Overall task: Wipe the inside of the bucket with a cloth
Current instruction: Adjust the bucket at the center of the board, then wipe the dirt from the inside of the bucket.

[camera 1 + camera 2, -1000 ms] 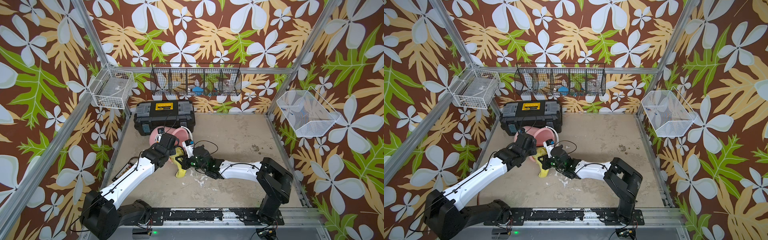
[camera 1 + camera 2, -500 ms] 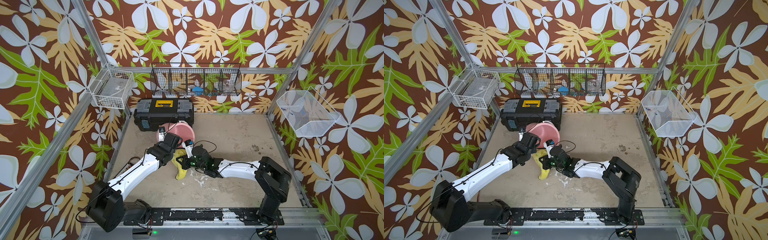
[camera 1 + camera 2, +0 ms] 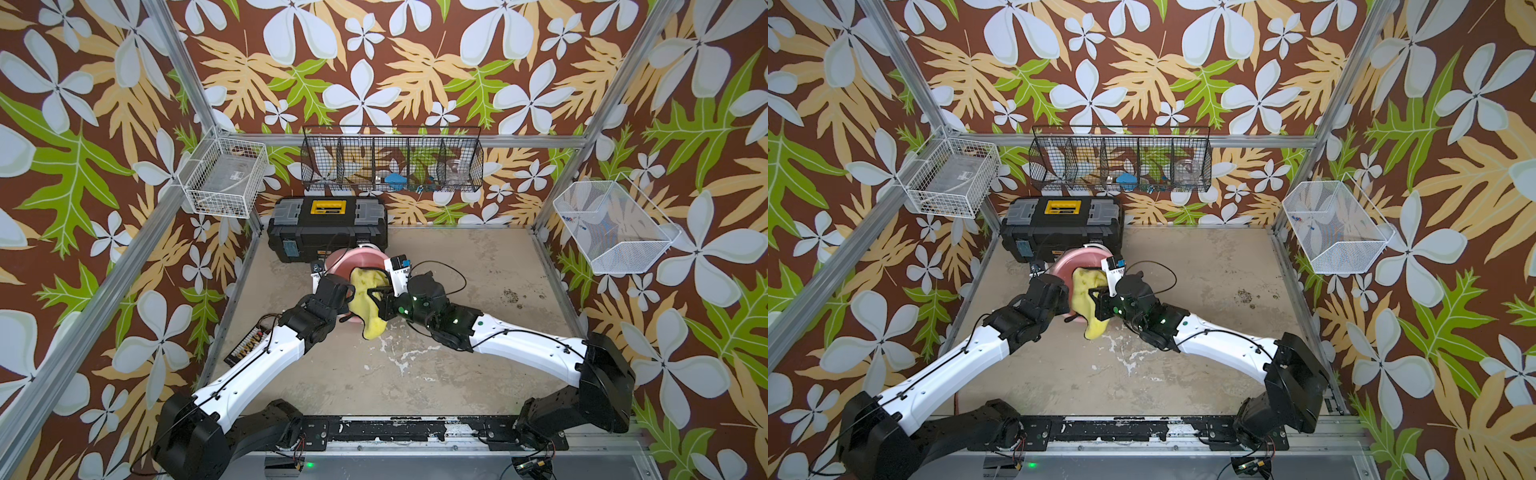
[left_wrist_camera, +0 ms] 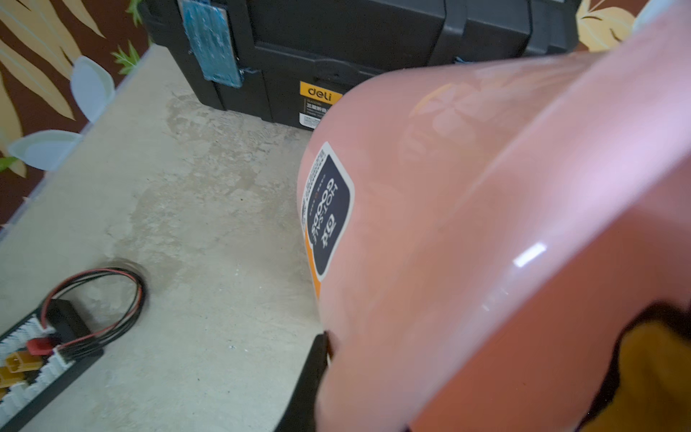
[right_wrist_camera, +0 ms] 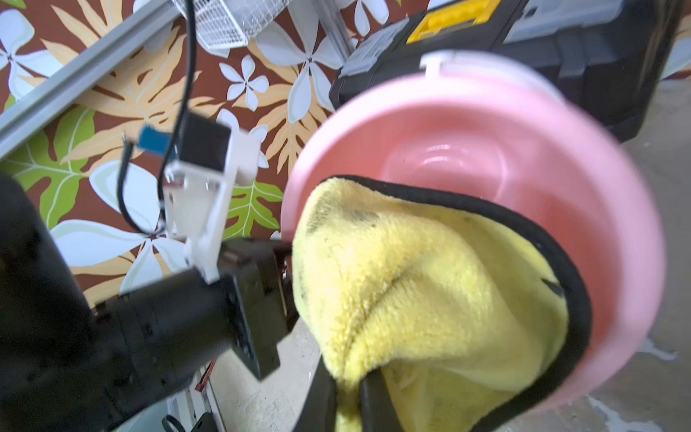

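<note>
Pink plastic is filling most of the left wrist view, where we are looking along the outer wall of the bucket point(image 4: 486, 224), its dark label point(image 4: 329, 209) turned toward us. In both top views we are finding it left of centre on the table point(image 3: 478, 257), just in front of the black-and-yellow toolbox point(image 3: 328, 232). It is tipped so that its mouth is facing up and toward the arms. We cannot tell whether its base is resting on the table.

The left gripper point(image 3: 348, 289) is sitting at the left side of the rim, and we are reading its jaws as clenched on the bucket's wall. One black finger point(image 4: 308, 374) is pressing the outside of the wall, and a dark shape is showing on the inner side.

The cloth point(image 5: 411, 280), yellow and fluffy with dark stains, is lying partly inside the mouth, its black trim curving across the pink interior. Its lower end is hanging over the near rim and down outside. The right gripper point(image 5: 347, 402) is standing at the right side, its jaws clamped tight on a fold of the cloth at the near rim.

At the far rim, next to the toolbox, a whitish handle mount point(image 5: 435, 60) is showing. We are also seeing a connector board point(image 4: 37, 359) with red and black wires lying on the table, apart from the bucket.
</note>
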You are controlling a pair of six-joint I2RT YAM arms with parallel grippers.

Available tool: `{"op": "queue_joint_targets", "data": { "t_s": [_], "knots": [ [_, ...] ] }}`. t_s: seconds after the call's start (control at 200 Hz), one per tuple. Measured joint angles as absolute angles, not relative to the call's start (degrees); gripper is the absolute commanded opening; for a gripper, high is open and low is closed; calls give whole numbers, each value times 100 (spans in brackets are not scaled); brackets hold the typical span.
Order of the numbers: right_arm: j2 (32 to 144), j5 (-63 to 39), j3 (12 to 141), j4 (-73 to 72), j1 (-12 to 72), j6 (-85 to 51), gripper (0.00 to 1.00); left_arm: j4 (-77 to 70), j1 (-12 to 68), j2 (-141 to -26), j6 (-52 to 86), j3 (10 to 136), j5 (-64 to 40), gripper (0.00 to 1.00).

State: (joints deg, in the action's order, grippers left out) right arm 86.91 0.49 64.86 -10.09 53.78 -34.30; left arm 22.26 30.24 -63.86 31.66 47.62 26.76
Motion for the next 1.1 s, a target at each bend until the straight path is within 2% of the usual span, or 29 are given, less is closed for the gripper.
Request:
{"op": "queue_joint_targets", "data": {
  "t_s": [0.24, 0.586, 0.821, 1.101],
  "knots": [
    [9013, 499, 7159, -316, 5280, -2812, 0, 2161, 3033, -5675, 3564, 4569, 1441, 0],
    [9183, 1396, 6665, -123, 5319, -1179, 0, 2134, 3055, -5325, 4141, 4558, -200, 0],
    [9688, 2447, 6731, 54, 5544, -261, 0, 2080, 3052, -5336, 4386, 4515, -589, 0],
    [10781, 3802, 7609, 537, 5697, 45, 0, 2292, 3074, -5234, 4469, 4541, -587, 0]
  ]
}}
